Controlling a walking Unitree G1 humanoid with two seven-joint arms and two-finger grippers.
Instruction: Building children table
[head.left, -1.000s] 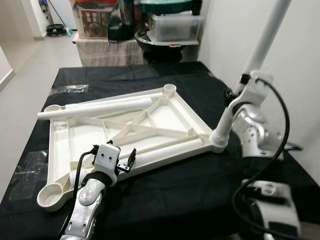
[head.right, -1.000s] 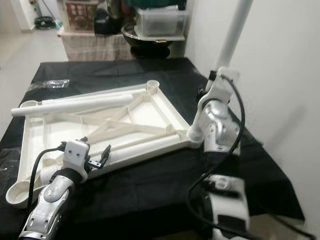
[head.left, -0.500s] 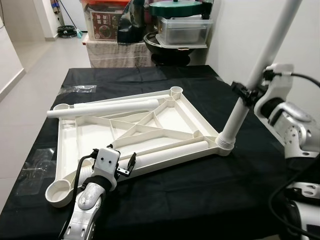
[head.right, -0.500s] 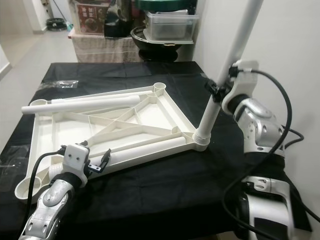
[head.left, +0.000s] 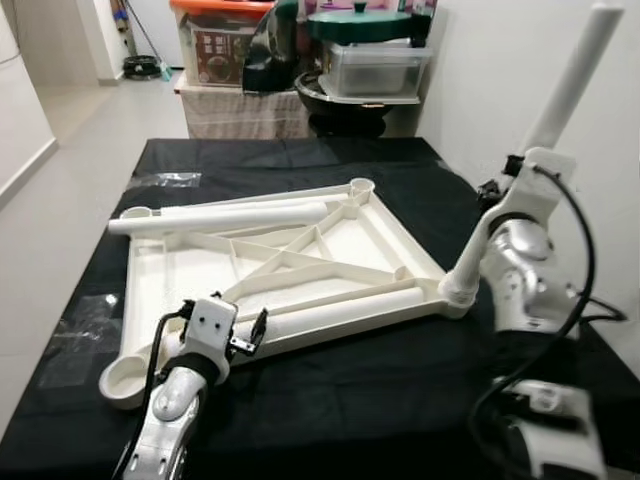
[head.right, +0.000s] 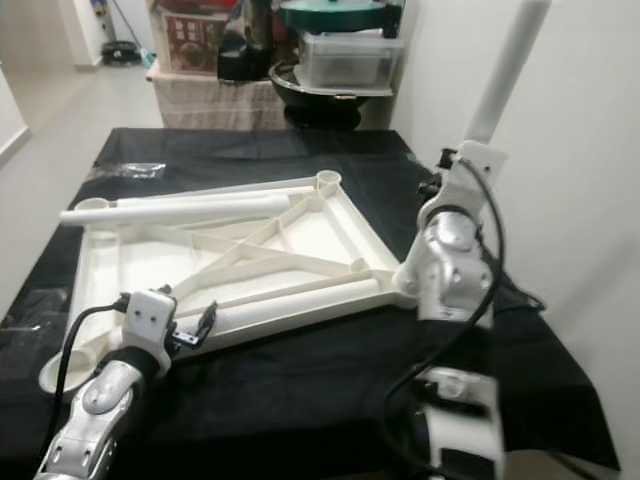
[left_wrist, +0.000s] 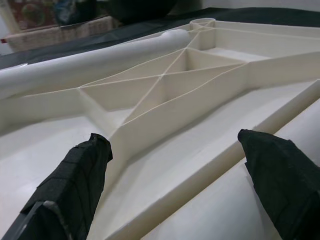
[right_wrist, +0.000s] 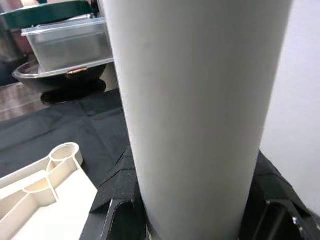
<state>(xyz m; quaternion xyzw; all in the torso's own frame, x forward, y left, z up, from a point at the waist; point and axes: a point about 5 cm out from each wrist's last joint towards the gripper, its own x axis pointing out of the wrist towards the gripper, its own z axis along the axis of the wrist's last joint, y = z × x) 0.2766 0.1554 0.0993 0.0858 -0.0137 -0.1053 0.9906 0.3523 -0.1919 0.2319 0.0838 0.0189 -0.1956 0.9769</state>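
The white plastic tabletop (head.left: 200, 265) lies upside down on a black-draped table (head.left: 350, 380). One white leg (head.left: 565, 90) stands tilted in the tabletop's near right corner socket (head.left: 458, 292). My right gripper (head.left: 497, 190) is shut on this leg partway up; in the right wrist view its black fingers (right_wrist: 120, 195) press both sides of the leg (right_wrist: 200, 115). A loose leg (head.left: 225, 215) lies along the far rim and another (head.left: 350, 305) along the near rim. My left gripper (head.left: 235, 325) hovers open at the near rim, its fingers (left_wrist: 75, 180) spread above the ribs and touching nothing.
Clear plastic bags (head.left: 160, 180) lie on the cloth at the far left and near left (head.left: 85, 322). Behind the table stand storage boxes (head.left: 375, 65) and pots. A white wall (head.left: 500, 90) runs close on the right. Open floor (head.left: 60, 130) lies to the left.
The camera has shifted. My right arm has swung in closer around the upright leg, still gripping it; the leg stays in its socket. The left gripper has hardly moved.
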